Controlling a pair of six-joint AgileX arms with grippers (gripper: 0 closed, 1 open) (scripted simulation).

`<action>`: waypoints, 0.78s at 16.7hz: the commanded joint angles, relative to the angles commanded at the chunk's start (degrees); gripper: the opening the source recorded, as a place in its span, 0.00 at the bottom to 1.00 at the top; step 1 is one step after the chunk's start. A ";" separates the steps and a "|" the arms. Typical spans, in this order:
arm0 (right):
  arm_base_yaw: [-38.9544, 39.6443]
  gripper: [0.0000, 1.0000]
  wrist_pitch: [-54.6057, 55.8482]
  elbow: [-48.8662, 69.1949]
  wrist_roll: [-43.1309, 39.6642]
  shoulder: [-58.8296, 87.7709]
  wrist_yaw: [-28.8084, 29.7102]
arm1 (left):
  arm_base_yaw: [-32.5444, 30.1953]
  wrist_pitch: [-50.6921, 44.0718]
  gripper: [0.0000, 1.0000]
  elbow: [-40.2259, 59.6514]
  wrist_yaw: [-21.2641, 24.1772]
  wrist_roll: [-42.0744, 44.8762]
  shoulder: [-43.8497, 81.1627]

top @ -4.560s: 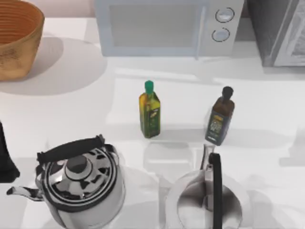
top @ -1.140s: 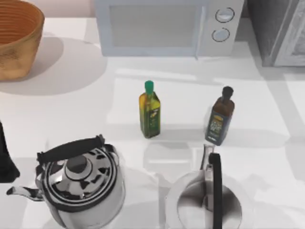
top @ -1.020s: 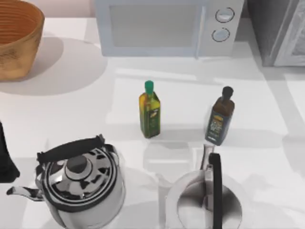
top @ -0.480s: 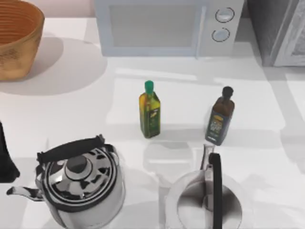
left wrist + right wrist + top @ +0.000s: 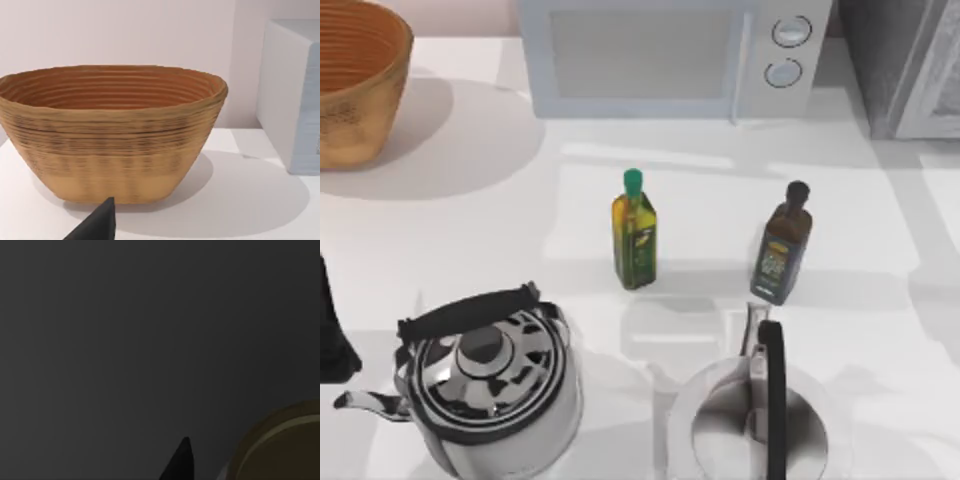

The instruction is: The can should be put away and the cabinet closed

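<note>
The grey cabinet (image 5: 897, 62) stands at the back right corner of the table, with a lighter patterned panel along the picture's right edge. The can's round end is at the lower right of the right wrist view. My left arm (image 5: 332, 330) rests as a dark shape at the table's left edge, and its wrist view looks at the woven basket (image 5: 112, 132). The right wrist view is dark.
A white microwave (image 5: 660, 55) stands at the back centre and the woven basket (image 5: 355, 80) at the back left. A green-capped oil bottle (image 5: 635, 232) and a dark bottle (image 5: 782, 245) stand mid-table. Two steel kettles (image 5: 485, 385) (image 5: 755, 420) sit at the front.
Nothing on the table has moved. The shading on the table's right side has shifted, and the patterned panel at the cabinet looks slightly different.
</note>
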 joint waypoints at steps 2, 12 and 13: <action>0.00 0.75 0.00 0.00 0.00 0.00 0.00 | 0.00 0.00 1.00 0.00 0.00 0.00 0.00; 0.00 1.00 0.00 0.00 0.00 0.00 0.00 | 0.00 0.00 1.00 0.00 0.00 0.00 0.00; 0.00 1.00 0.00 0.00 0.00 0.00 0.00 | 0.00 0.00 1.00 0.00 0.00 0.00 0.00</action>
